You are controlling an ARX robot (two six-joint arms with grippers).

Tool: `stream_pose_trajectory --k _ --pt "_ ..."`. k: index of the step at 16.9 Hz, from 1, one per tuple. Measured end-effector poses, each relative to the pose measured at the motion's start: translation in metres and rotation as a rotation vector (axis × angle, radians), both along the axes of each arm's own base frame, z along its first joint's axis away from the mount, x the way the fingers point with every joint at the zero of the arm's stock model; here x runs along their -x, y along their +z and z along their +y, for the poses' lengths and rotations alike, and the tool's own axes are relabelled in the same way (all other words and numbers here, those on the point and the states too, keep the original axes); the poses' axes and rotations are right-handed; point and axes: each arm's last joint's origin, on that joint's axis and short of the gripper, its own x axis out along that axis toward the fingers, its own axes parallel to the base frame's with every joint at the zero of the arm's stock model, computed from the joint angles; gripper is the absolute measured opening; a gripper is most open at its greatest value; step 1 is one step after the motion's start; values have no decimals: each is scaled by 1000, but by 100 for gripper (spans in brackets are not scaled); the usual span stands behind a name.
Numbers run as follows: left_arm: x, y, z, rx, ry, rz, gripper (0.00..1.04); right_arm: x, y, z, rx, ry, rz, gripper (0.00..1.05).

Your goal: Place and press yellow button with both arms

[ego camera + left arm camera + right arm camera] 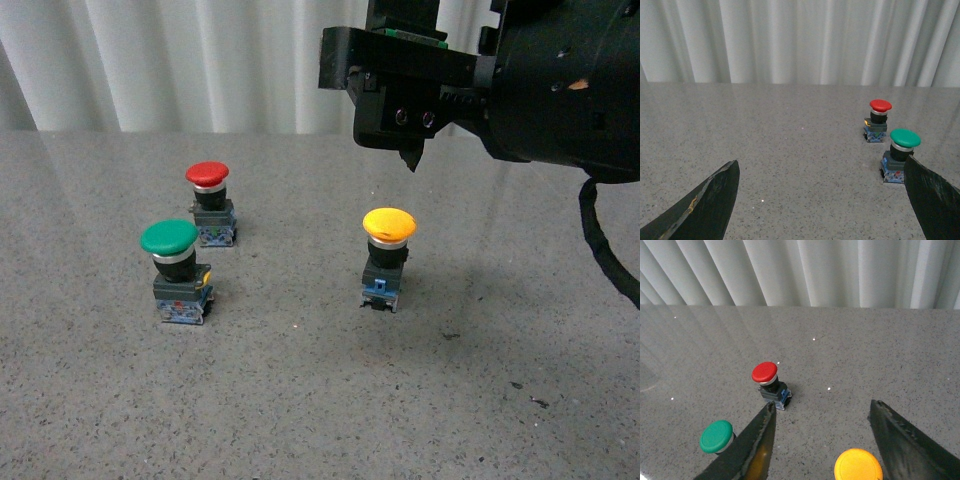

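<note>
The relation that matters to us is vertical: the yellow button (387, 258) stands on the table (300, 410) directly below the right gripper (822, 405), clear of it with open air between, and its long axis runs straight up toward the hand, cap on top and base on the surface. In the right wrist view the yellow cap sits within the gap between the two spread fingers (759, 447), so that hand is released and holds nothing. The left gripper (821, 160) is likewise spread wide and empty. The yellow button does not show in its view at all, only the green button (901, 155) close by one finger and the red button (878, 120) beyond it, so we judge the right arm much the nearer. A descent along the button's own axis looks to us like what the next move calls for. The cap is a smooth, glossy dome, broader than the black collar under it, and the base is a dark, blocky piece with blue parts that looks narrow enough to tip under a sideways push. The table is grey, speckled and faintly reflective, and the fingers are flat, black, tapering blades.
</note>
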Motion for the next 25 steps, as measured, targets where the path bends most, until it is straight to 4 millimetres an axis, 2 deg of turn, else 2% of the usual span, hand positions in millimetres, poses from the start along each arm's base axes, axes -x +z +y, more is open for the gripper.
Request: stream_pose_trajectory --k 3,5,6,15,20,25 --pt "0 0 0 0 0 0 98 -6 -6 4 14 -5 -4 33" --pt "0 0 0 0 0 0 98 -12 -18 7 39 -13 24 15" --pt "0 0 0 0 0 0 98 -16 -27 7 54 -23 46 2" --pt "0 0 0 0 0 0 98 -26 -40 9 89 -27 73 2" --pt "0 0 0 0 0 0 98 -28 -58 11 141 -23 124 2" --pt "0 0 0 0 0 0 98 -29 -62 12 161 -19 128 2"
